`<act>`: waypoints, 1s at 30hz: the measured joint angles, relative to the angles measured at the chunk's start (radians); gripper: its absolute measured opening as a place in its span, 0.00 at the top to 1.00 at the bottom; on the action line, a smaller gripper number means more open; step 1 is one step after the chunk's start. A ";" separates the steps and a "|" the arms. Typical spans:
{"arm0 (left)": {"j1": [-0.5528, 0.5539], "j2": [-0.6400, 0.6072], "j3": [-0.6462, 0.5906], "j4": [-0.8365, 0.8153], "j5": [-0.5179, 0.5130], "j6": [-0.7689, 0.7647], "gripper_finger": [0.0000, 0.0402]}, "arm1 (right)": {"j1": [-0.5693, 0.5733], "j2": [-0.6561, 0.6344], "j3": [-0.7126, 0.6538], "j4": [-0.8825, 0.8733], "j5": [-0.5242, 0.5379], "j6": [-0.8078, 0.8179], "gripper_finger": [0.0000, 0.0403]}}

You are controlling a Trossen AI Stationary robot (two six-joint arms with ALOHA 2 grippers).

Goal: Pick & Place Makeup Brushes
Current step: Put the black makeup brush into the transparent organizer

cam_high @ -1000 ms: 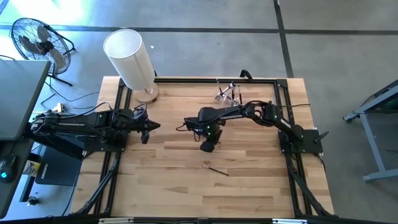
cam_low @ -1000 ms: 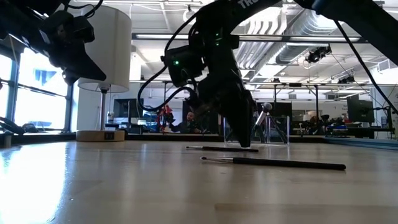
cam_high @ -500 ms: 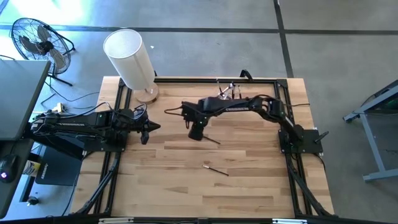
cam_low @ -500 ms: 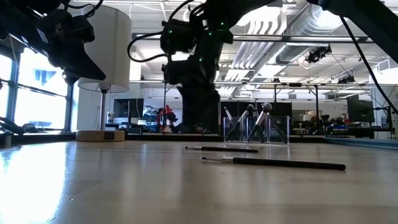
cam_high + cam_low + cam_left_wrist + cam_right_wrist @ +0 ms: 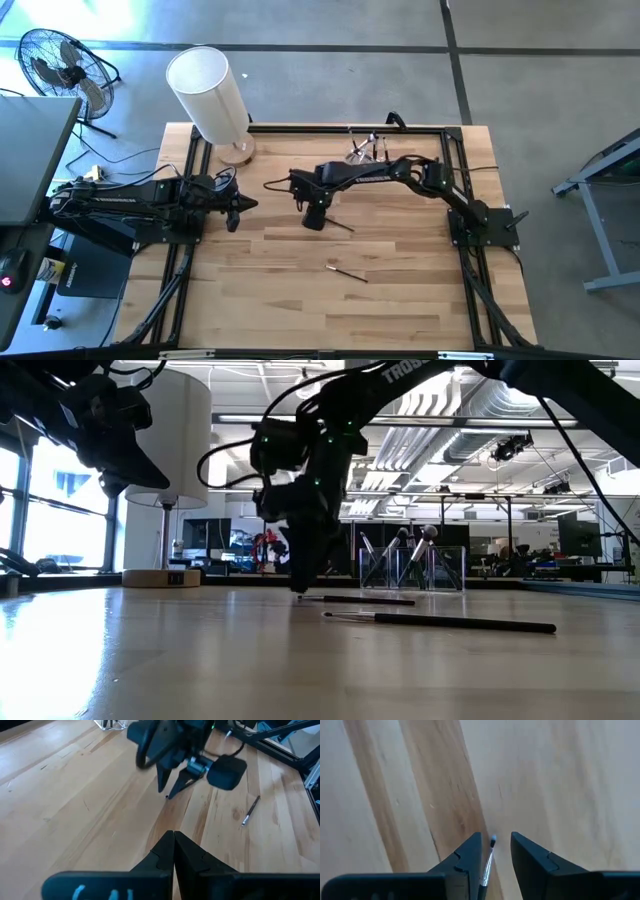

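One thin dark makeup brush (image 5: 341,226) lies flat on the wooden table, near its middle; it also shows in the low view (image 5: 360,599). A second brush (image 5: 349,271) lies nearer the front edge (image 5: 440,623). My right gripper (image 5: 313,218) points down, open, its fingertips astride the first brush's left end (image 5: 492,841), low over the table (image 5: 300,588). Whether the fingers touch the brush, I cannot tell. A clear holder (image 5: 365,149) at the far edge has several brushes standing in it (image 5: 410,565). My left gripper (image 5: 236,208) waits shut at the table's left (image 5: 173,840).
A lamp with a white cylindrical shade (image 5: 208,92) and a wooden base (image 5: 237,152) stands at the far left corner (image 5: 160,577). A black frame rail (image 5: 455,170) runs along the table's sides. A fan (image 5: 60,62) stands off the table.
My right gripper has swung from the table's middle toward its left and far side, rising on the way, then come down over the left end of the farther lying brush. Both lying brushes have stayed in place.
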 joint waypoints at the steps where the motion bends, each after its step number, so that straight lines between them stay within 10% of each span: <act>1: 0.000 0.000 0.000 0.000 0.000 0.000 1.00 | 0.001 0.008 0.000 -0.003 0.000 0.000 0.76; 30: 0.000 0.000 0.000 -0.004 -0.003 -0.006 1.00 | -0.014 0.026 0.001 -0.040 -0.037 0.001 1.00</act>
